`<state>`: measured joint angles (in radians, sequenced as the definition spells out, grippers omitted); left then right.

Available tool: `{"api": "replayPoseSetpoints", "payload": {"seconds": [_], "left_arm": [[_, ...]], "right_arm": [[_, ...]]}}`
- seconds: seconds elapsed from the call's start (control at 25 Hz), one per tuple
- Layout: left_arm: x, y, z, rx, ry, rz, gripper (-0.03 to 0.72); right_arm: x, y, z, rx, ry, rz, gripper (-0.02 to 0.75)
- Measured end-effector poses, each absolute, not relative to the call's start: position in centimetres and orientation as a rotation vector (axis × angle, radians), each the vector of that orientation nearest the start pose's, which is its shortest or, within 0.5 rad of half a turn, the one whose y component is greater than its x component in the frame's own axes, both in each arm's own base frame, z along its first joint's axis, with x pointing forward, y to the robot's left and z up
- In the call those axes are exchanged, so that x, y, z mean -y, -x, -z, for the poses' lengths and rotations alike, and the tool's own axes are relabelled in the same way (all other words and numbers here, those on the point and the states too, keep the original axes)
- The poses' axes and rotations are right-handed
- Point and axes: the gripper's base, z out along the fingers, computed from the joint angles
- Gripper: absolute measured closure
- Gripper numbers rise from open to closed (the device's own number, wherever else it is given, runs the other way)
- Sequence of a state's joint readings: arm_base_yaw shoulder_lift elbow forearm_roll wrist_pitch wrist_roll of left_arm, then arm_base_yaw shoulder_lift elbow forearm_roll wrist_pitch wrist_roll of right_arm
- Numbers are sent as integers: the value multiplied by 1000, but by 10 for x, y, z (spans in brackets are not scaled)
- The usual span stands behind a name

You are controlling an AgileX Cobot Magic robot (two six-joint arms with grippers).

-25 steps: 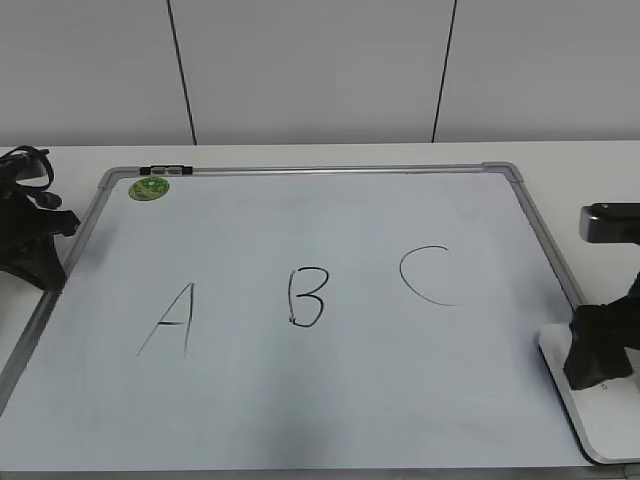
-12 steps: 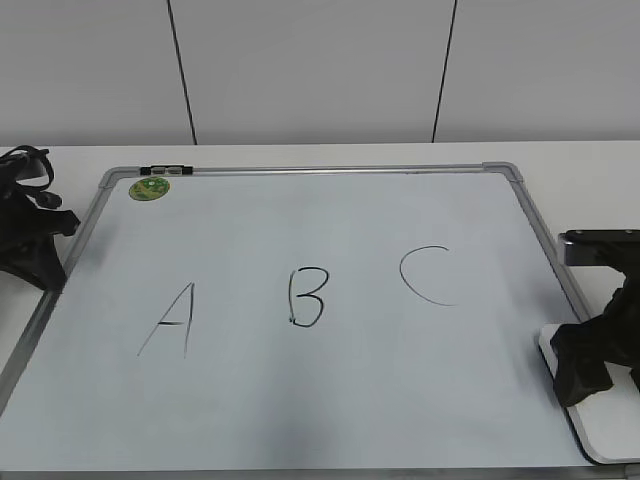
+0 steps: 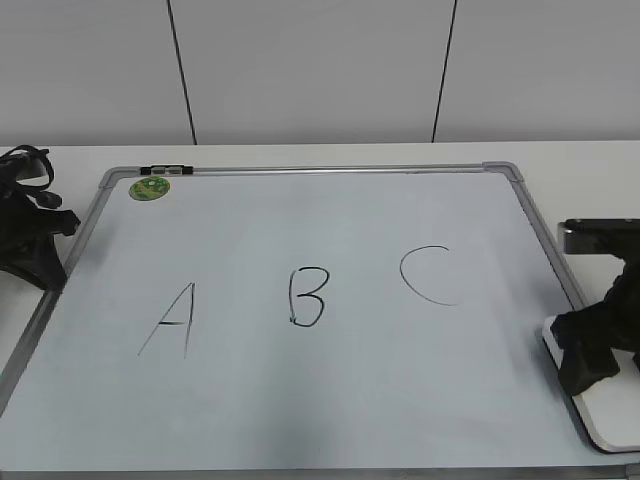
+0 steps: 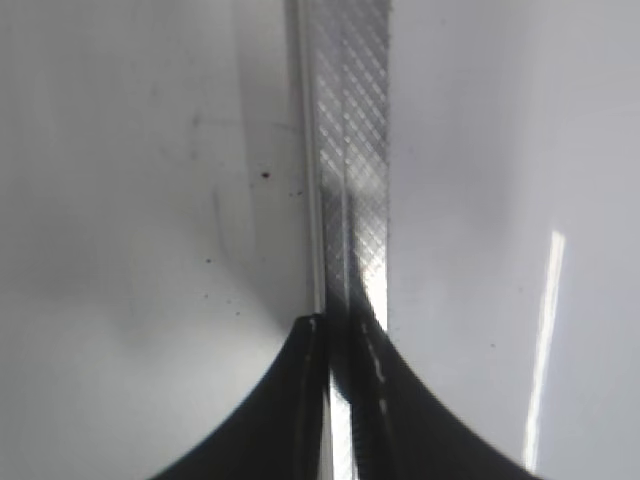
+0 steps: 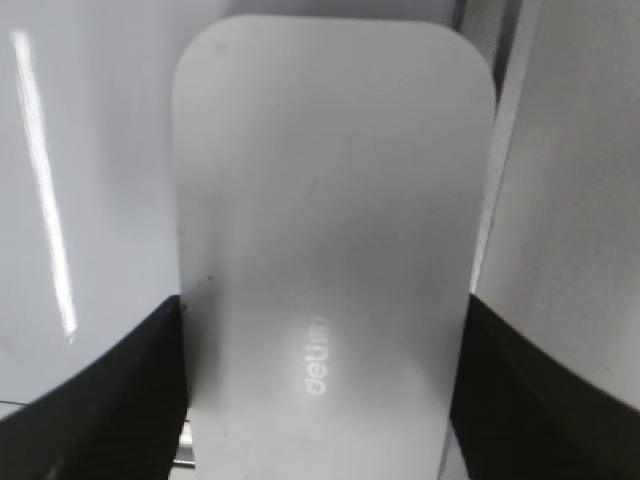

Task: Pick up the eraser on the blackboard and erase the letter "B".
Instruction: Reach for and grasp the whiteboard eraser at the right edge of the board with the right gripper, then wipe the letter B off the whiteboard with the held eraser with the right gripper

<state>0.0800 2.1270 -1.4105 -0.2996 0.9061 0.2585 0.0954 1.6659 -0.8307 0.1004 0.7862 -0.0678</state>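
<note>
In the exterior view, a large pale whiteboard with a thin grey metal frame, the blackboard (image 3: 300, 400), lies flat on the white bench and covers most of it. Three hand-drawn black letters run across its middle: an "A" (image 3: 170, 322) toward the left edge of the bench, the thin black capital letter "B" (image 3: 306, 297) in the centre, and a "C" (image 3: 428, 275) toward the right edge. The B is whole and unsmeared, so by my reading no erasing has begun. A small round green magnet (image 3: 149, 187) sits at the board's far left corner. At the near right corner of the bench the black right gripper (image 3: 590, 365) stands on the flat white rounded-rectangular plastic eraser (image 3: 610, 415), which lies partly over the board's right frame, well apart from the B. The black left gripper (image 3: 30, 250) rests at the bench's left edge, beside the frame. In the left wrist view, its two dark fingers sit pressed together over the hatched grey frame strip, holding nothing. In the right wrist view, the eraser fills the middle, its long axis running away from the camera, grey lettering near the camera end. The dark fingers (image 5: 110, 400) are spread to either side of its long edges; whether they already pinch it I cannot tell. Lifting, carrying and wiping all appear left to do.
</note>
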Motion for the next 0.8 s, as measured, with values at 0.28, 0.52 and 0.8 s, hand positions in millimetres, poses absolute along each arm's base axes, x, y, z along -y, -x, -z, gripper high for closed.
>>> {"api": "replayPoseSetpoints", "payload": {"seconds": [0.28, 0.52, 0.8], "left_arm": [[-11, -403, -124, -3047, 4, 351, 657], [-11, -403, -124, -3047, 4, 351, 657], [-11, -403, -124, -3048, 8, 358, 657]], "right_arm": [[-59, -286, -212, -3018, 310, -128, 209], [-113, -309, -261, -2889, 548, -163, 209], [-169, -345, -266, -2897, 722, -178, 209]]}}
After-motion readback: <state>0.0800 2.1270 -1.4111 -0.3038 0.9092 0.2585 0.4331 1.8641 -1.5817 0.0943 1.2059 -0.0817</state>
